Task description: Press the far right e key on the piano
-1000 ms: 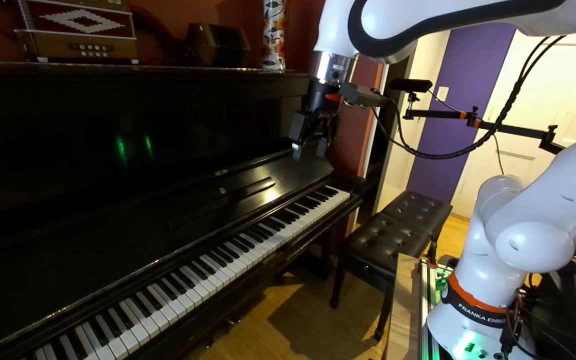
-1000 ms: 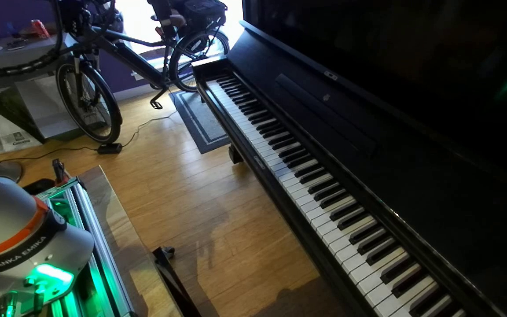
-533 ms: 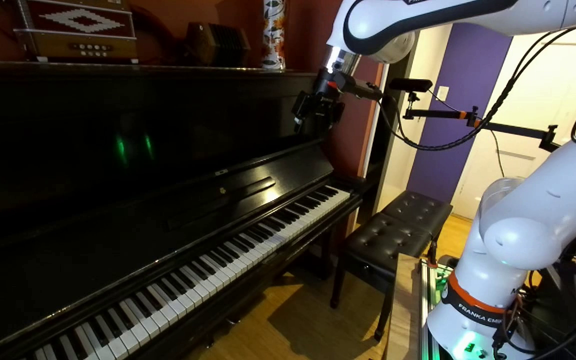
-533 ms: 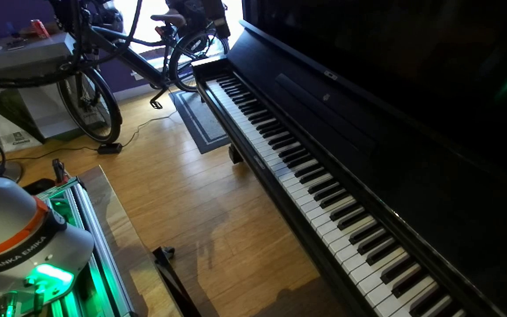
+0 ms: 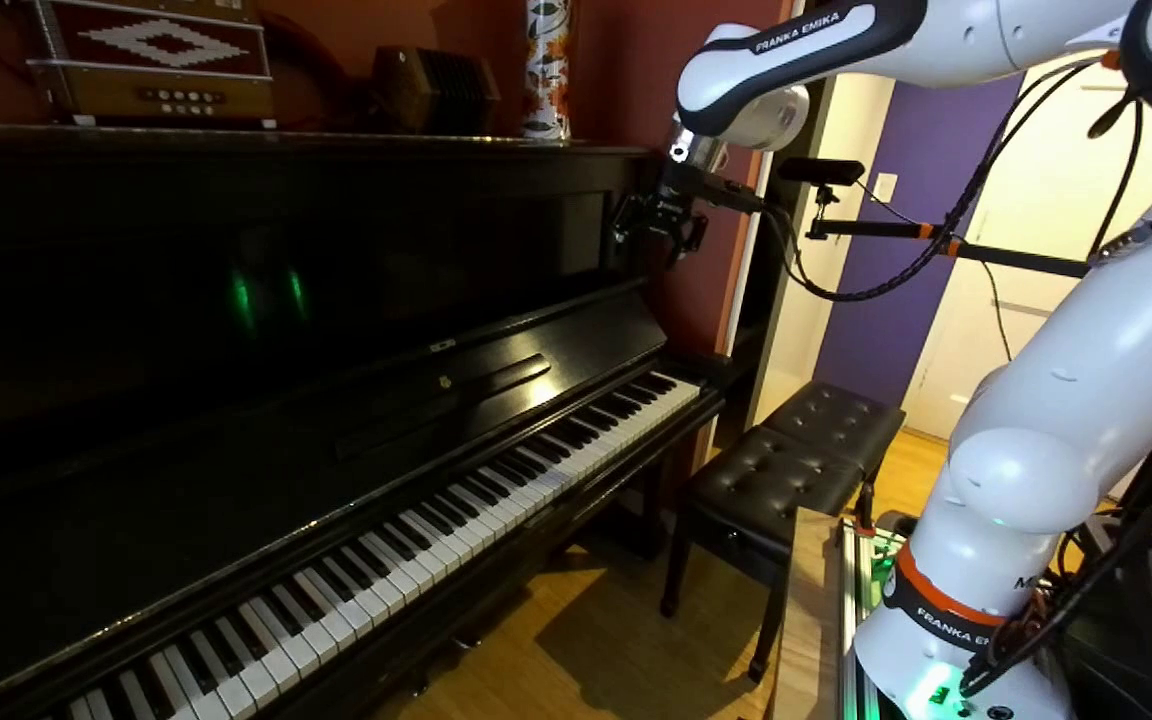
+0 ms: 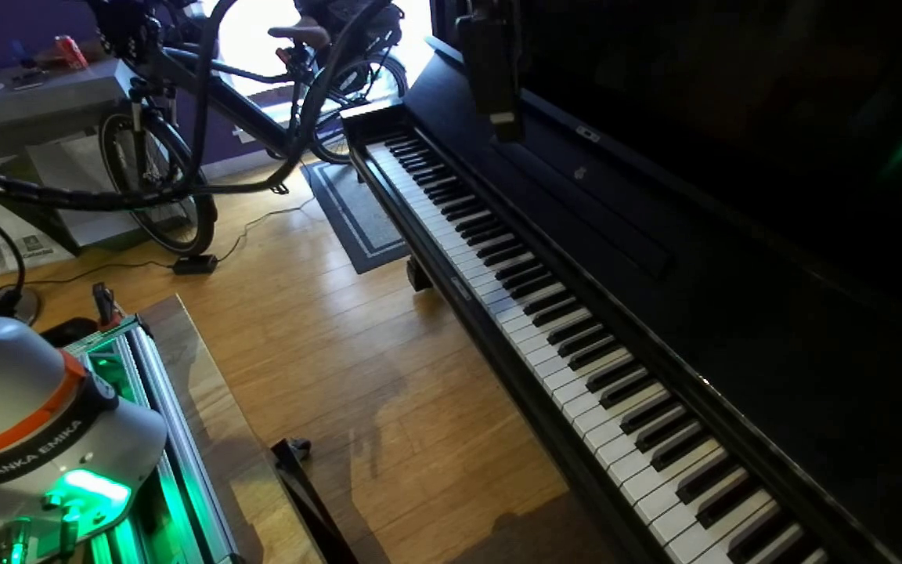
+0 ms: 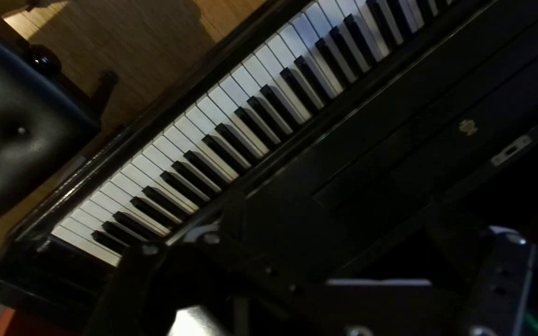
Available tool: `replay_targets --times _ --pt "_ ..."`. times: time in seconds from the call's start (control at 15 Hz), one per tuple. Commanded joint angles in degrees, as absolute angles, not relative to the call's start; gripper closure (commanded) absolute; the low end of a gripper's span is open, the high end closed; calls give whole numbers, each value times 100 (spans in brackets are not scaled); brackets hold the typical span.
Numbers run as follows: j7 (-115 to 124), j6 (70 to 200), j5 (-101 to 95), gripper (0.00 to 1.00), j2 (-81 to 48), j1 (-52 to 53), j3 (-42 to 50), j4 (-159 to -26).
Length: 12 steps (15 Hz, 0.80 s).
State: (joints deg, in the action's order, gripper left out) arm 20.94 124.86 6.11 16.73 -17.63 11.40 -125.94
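Note:
The glossy black upright piano (image 5: 336,330) shows in both exterior views, with its long row of white and black keys (image 5: 496,505). The keys at its right end (image 5: 676,385) are at the far end in that exterior view. In the wrist view the last white key (image 7: 82,243) is at the lower left. My gripper (image 5: 646,250) is well above the right part of the keyboard, in front of the upper panel. It is tilted, its fingers stand apart, and nothing shows between them. A dark gripper part (image 6: 492,70) shows in an exterior view. The wrist view's gripper fingers (image 7: 502,280) are dark.
A black padded bench (image 5: 786,460) stands before the right end of the piano. A vase (image 5: 547,70) and an accordion (image 5: 166,60) stand on the piano's top. A camera on a boom (image 5: 936,235) is behind my arm. A bicycle (image 6: 216,94) stands beyond.
My gripper has moved slightly towards the right in an exterior view, and has tilted. A dark part of it has come into the top of an exterior view. The piano has not moved.

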Motion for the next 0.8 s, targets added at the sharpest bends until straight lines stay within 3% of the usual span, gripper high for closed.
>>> replay_targets --times 0.0,0.4,0.73 --pt "2743 12879 510 0 883 -1946 1288 -12223" --pt "4025 14067 -593 0 -104 -2113 1495 -12309" --pt "4253 14399 -172 0 -833 -2022 1779 -12350"
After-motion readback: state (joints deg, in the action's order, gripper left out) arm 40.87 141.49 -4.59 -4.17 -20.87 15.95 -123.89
